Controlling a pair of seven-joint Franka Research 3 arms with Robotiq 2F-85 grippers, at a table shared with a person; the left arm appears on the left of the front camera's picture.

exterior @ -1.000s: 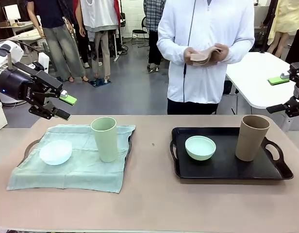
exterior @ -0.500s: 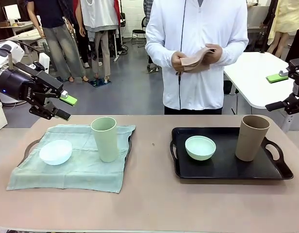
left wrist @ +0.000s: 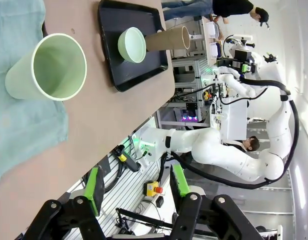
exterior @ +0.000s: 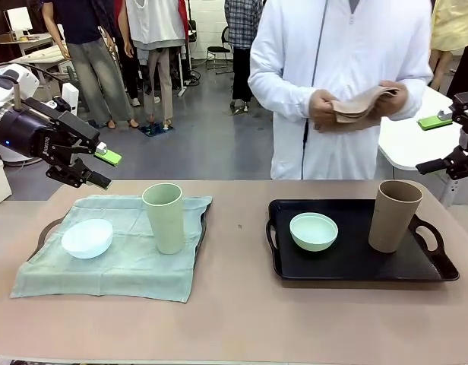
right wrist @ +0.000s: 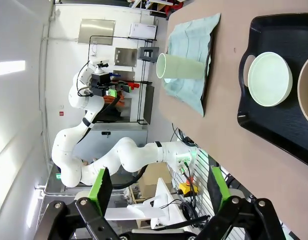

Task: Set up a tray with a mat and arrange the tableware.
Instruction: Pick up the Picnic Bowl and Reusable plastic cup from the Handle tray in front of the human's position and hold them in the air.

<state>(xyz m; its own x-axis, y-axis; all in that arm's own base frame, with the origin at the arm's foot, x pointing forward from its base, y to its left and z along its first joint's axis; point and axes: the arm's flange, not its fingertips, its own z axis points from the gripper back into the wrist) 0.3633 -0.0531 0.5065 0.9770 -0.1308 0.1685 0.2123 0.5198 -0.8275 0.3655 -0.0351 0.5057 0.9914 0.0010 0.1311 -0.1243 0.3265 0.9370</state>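
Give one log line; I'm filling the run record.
left gripper open | right gripper open | teal mat under pale bowl, green tumbler | black tray lacks mat | person holds tan cloth

Two trays lie side by side on the table (exterior: 234,319) before me. The left tray (exterior: 42,232) carries a mat (exterior: 120,270), and on it the left bowl (exterior: 87,237) sits left of the left tumbler (exterior: 165,218). In the right tray (exterior: 355,268) the right bowl (exterior: 314,231) sits left of the right tumbler (exterior: 394,216). My left hand (exterior: 104,169) hangs behind the mat's far left corner. A person (exterior: 340,84) stands behind the right tray, holding a folded cloth (exterior: 359,105).
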